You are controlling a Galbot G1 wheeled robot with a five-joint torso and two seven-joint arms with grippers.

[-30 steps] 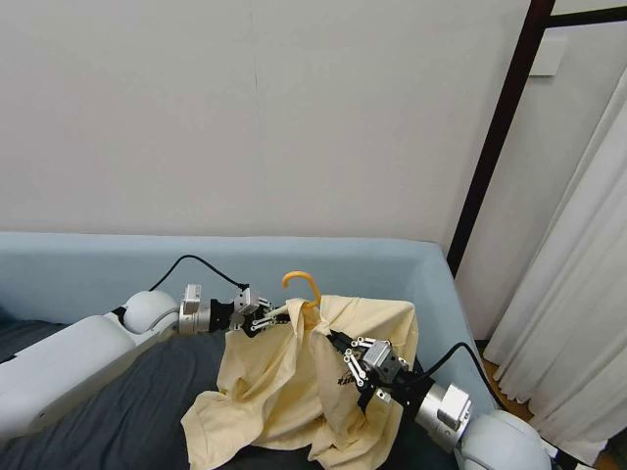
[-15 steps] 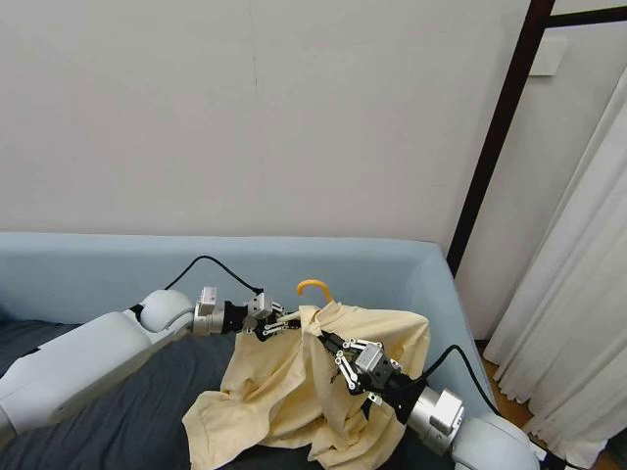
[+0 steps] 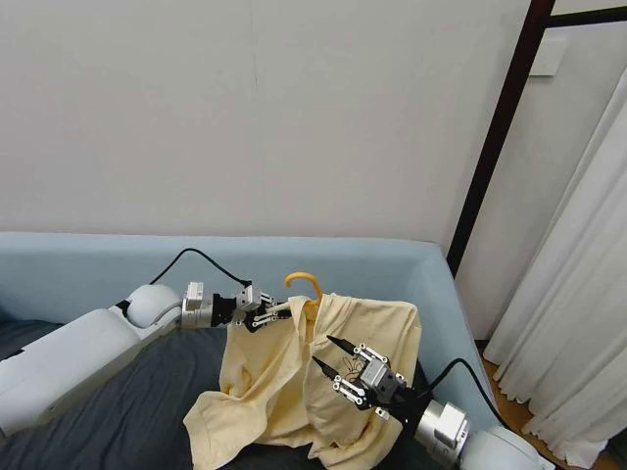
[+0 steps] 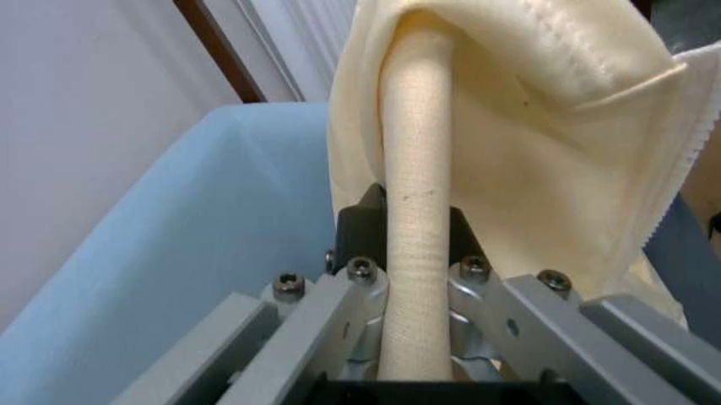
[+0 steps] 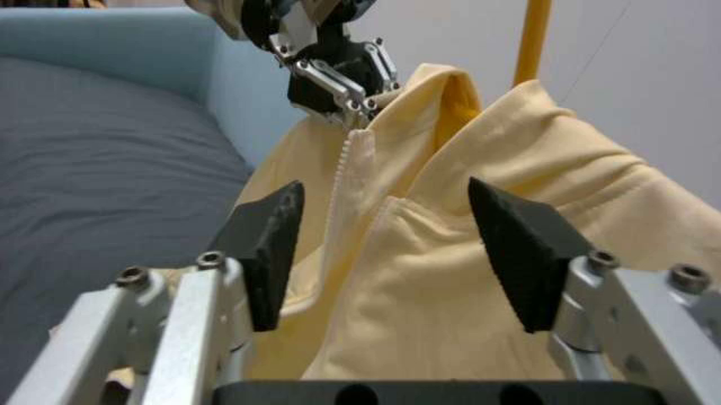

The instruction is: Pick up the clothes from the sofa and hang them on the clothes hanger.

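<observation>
Clamping the hanger (image 3: pixel 301 277) in its jaws, the left gripper (image 3: pixel 257 311) suspended the shirt (image 3: pixel 274 382) over the sofa (image 3: pixel 98 259); the right gripper (image 3: pixel 323 351) (jaws wide) hovered beside it.

From the left wrist, the pale bar of the hanger (image 4: pixel 414 186) runs up into the yellow shirt (image 4: pixel 541 101) and is lost under the cloth. In the head view, most of the hanger is hidden under the shirt too. From the right wrist, the orange hook (image 5: pixel 532 38) is cut off at the top. The shirt's bottom, the right arm (image 3: pixel 446 426) and the sofa (image 3: pixel 98 264) run off the head view's edges.
</observation>
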